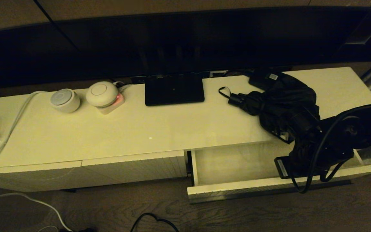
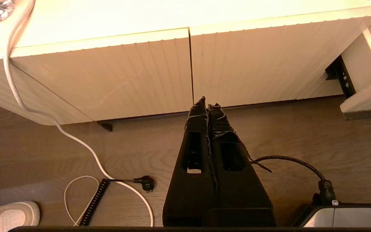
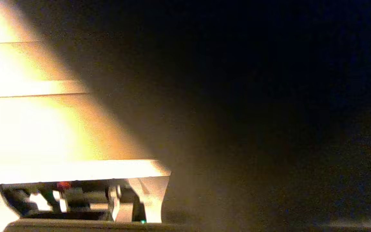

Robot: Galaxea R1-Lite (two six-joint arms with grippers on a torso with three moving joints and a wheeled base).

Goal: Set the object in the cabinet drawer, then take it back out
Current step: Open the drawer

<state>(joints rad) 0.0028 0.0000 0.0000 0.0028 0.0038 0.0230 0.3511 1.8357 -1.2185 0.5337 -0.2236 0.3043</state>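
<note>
The cabinet drawer (image 1: 237, 188) stands open; the folding umbrella (image 1: 285, 103) lies on the cabinet top behind it, right gripper (image 1: 296, 151) grip unclear. Left gripper (image 2: 208, 106) clenched, parked.

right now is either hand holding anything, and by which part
The left hand is shut on nothing. The right hand is at the open drawer's front, but its grip is hidden: cannot tell.

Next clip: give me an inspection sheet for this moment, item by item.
Surface: cream cabinet top, glossy.
Job's things: black umbrella at the top's right end; drawer open below it.
Clutter: two round white devices, black stand, small labelled box.
Grippers: right gripper at the drawer's front panel; left gripper parked low before the closed fronts, fingers together.
Cables: white cord over the left end.
Surroundings: wood floor.
</note>
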